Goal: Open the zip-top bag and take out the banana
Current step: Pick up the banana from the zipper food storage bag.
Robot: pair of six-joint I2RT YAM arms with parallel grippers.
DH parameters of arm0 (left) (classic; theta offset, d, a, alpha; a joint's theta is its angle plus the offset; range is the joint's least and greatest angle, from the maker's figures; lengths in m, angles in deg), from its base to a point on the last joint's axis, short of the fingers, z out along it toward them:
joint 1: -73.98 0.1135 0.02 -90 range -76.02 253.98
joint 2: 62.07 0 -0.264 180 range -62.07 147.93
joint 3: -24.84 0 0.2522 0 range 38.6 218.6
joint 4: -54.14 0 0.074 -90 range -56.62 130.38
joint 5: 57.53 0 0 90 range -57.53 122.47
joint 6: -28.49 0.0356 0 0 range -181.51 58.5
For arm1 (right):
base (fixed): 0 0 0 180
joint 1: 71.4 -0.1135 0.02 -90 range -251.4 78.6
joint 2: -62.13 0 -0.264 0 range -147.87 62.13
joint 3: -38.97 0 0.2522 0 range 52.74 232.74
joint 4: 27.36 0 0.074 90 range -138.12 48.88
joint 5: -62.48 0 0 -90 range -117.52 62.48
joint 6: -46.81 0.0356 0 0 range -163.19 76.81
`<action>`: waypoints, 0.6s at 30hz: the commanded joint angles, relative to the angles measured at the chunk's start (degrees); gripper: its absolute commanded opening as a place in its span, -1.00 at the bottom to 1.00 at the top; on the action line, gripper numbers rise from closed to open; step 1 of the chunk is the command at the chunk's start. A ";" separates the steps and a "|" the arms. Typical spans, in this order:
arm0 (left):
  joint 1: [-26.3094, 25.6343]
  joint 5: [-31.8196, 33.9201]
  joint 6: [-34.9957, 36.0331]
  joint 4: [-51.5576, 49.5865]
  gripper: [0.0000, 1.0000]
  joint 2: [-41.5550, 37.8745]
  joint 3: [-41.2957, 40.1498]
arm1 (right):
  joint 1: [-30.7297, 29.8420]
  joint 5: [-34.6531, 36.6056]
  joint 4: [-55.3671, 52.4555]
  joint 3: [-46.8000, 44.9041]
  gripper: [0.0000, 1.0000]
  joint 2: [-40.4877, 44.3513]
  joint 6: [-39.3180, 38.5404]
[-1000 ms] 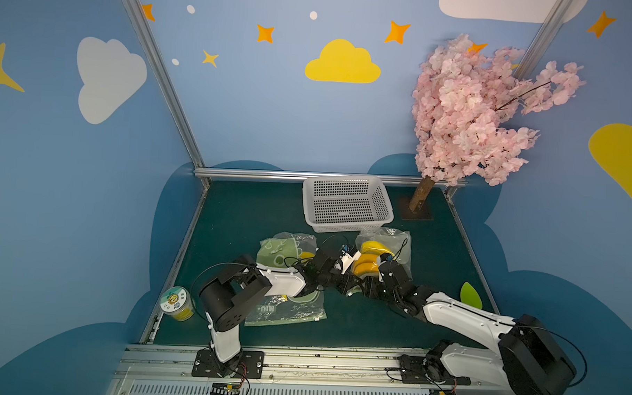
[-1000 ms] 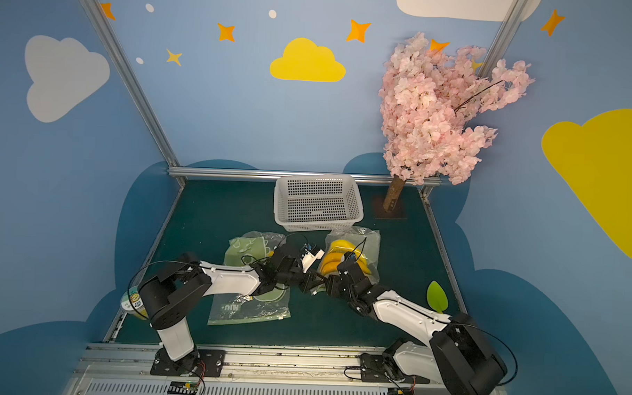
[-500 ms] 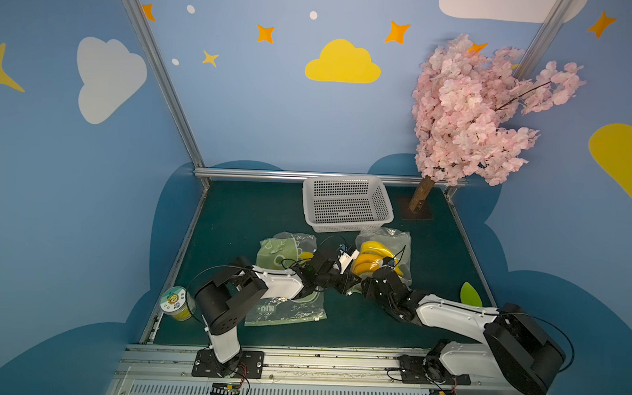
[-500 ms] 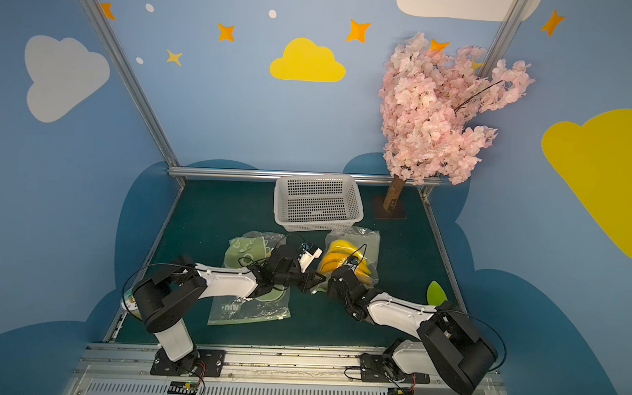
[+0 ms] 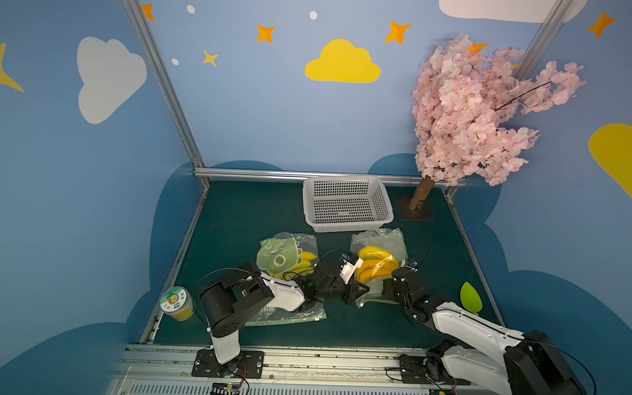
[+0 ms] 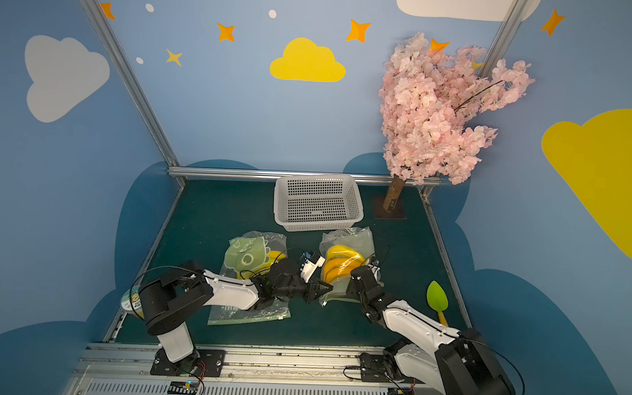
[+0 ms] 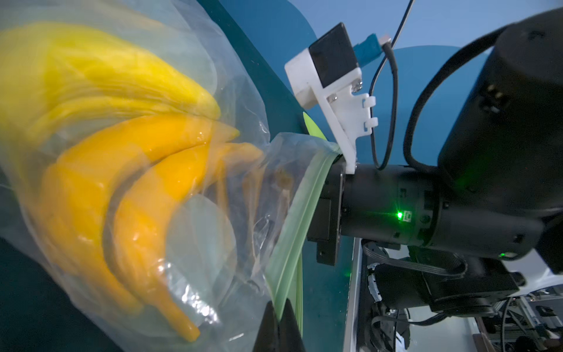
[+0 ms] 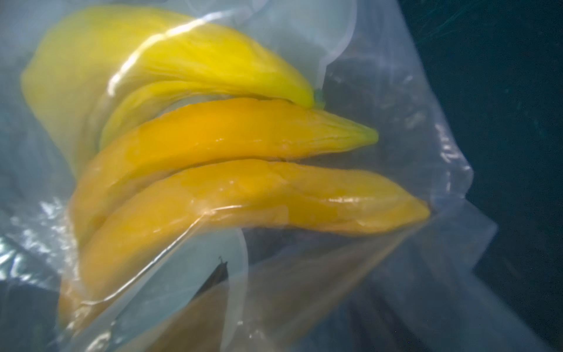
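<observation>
A clear zip-top bag [image 5: 381, 240] lies on the green mat in both top views, with yellow and orange bananas [image 5: 373, 265] inside. My left gripper [image 7: 278, 317] is shut on the bag's green zip strip [image 7: 298, 219] at the near corner [image 6: 324, 291]. My right gripper [image 5: 385, 293] is at the bag's mouth from the other side. One dark fingertip [image 8: 217, 274] shows through the plastic below the bananas [image 8: 231, 189], well off centre. The jaws stand apart with nothing gripped.
A white mesh basket [image 5: 347, 203] stands behind the bag. A second bag with a green print [image 5: 283, 257] and a flat bag [image 5: 285, 316] lie under my left arm. A jar [image 5: 177, 304] is near left, a green leaf spoon [image 5: 471, 298] right, a blossom tree [image 5: 421, 198] at the back.
My right gripper has shifted a little at the bag's mouth and its arm has swung lower. My left gripper has kept its hold on the zip strip.
</observation>
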 commanded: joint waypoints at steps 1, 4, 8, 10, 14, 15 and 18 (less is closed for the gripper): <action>-0.25 -0.31 -2.74 4.76 -0.95 2.01 0.92 | 0.78 -2.94 0.71 -1.48 0.21 1.26 -3.02; -0.59 0.13 -2.50 4.36 -0.95 2.69 1.69 | 0.83 -11.82 2.22 -0.92 0.22 -0.22 -4.18; -0.50 -0.04 -2.21 4.00 -0.95 3.41 1.92 | -0.96 -19.70 5.20 -0.22 0.24 -2.87 -1.79; -0.45 0.39 -1.78 3.57 -0.95 2.76 1.50 | -3.78 -19.48 8.10 -0.31 0.24 -3.11 -0.45; -0.29 1.13 -0.77 2.76 -0.95 1.35 0.79 | -7.40 -18.10 10.79 0.65 0.25 -3.68 1.07; -0.19 1.12 -0.50 2.65 -0.95 1.22 0.93 | -7.80 -18.28 11.82 0.45 0.25 -3.85 1.60; -0.19 1.13 -0.29 2.45 -0.95 1.39 0.95 | -8.79 -18.37 14.56 0.01 0.26 -5.09 2.47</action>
